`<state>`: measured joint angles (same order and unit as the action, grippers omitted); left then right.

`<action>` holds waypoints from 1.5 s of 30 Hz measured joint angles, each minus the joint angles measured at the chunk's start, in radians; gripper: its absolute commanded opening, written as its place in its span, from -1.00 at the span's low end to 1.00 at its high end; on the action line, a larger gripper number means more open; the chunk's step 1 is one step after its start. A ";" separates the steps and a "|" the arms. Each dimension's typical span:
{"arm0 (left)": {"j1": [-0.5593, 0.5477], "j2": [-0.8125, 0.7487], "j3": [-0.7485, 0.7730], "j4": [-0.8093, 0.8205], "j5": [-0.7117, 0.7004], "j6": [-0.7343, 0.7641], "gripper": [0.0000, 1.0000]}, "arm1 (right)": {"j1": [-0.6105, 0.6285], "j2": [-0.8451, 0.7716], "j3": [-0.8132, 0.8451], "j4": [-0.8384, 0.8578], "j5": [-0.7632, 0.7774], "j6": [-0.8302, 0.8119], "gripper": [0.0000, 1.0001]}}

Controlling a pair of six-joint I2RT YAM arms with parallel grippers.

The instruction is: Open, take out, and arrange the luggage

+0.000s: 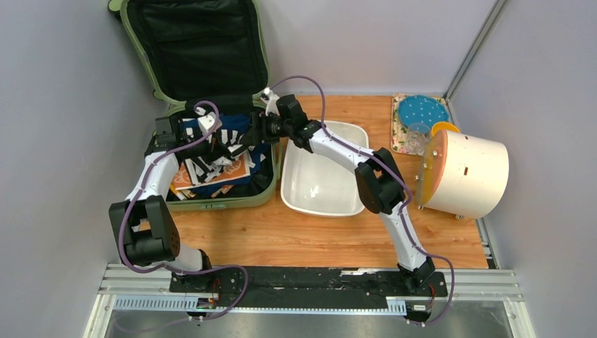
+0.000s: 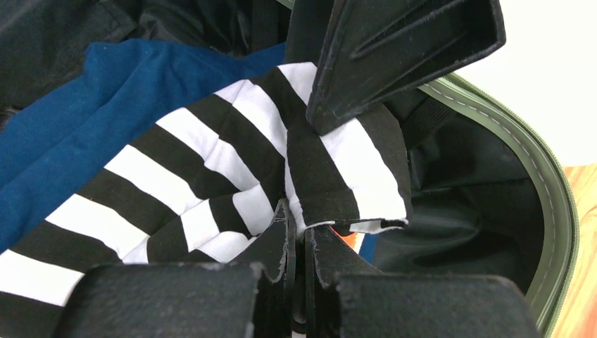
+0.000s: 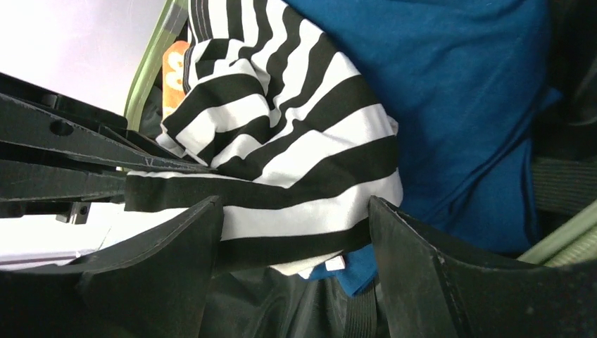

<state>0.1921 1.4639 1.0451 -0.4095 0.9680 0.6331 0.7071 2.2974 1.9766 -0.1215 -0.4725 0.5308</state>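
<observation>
Left gripper (image 2: 299, 220): fingers together, pinching a folded edge of the striped garment (image 2: 211, 162). The grip looks thin, right at the hem.

Right gripper (image 3: 296, 211): jaws wide apart, straddling the same striped cloth from the other side, not clamped on it.

Both work inside the luggage (image 1: 232, 201), which lies at the far left corner of the tabletop (image 1: 317, 236), lid (image 1: 197, 42) stood up against the back wall.

Progress, my read: opening is done. Taking out has only started, with one piece pinched and nothing lifted clear. Arranging is not begun.

Contents of the luggage:
- the striped garment on top
- a blue garment (image 2: 84, 105) beside and under it
- an orange printed item (image 1: 211, 176) toward the near rim
- more underneath that I cannot make out

White tub (image 1: 320, 186): just beside the luggage's right rim, and I can see nothing in it.

Cream cylinder (image 1: 468, 172): lying on its side at the right edge. Its inside is hidden from me.
</observation>
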 measured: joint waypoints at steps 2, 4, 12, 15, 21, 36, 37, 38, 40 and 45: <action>0.005 -0.003 -0.004 -0.002 0.001 0.002 -1.00 | 0.006 0.007 0.001 0.006 -0.008 -0.002 0.67; 0.009 -0.003 -0.005 -0.007 0.004 0.006 -1.00 | 0.007 0.007 0.000 0.015 -0.030 -0.018 0.67; 0.014 -0.003 -0.002 -0.019 0.022 0.006 -1.00 | -0.047 -0.032 -0.063 0.097 -0.140 -0.108 0.84; 0.016 -0.003 0.016 -0.026 0.030 -0.003 -1.00 | -0.078 -0.106 -0.177 0.170 -0.220 -0.238 0.86; 0.019 -0.003 0.052 -0.028 0.053 -0.015 -1.00 | -0.099 -0.180 -0.272 0.269 -0.316 -0.594 0.88; 0.020 -0.010 0.060 -0.032 0.076 -0.062 -1.00 | 0.018 0.039 -0.098 0.306 -0.249 -0.849 -0.28; 0.020 -0.014 0.061 -0.028 0.078 -0.071 -1.00 | 0.018 0.048 -0.090 0.305 -0.227 -0.848 -0.74; 0.020 -0.020 0.062 -0.021 0.080 -0.081 -1.00 | 0.016 0.052 -0.086 0.305 -0.211 -0.845 -1.00; 0.020 -0.032 0.068 -0.002 0.083 -0.111 -1.00 | 0.008 0.051 -0.086 0.316 -0.191 -0.833 -1.00; 0.014 -0.049 0.109 0.076 0.108 -0.227 -1.00 | -0.005 -0.034 -0.119 0.342 -0.166 -0.824 -1.00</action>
<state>0.2066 1.4151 1.1538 -0.3336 1.0756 0.4057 0.7017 2.2635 1.8572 0.2203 -0.6380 -0.2928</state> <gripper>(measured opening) 0.032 0.034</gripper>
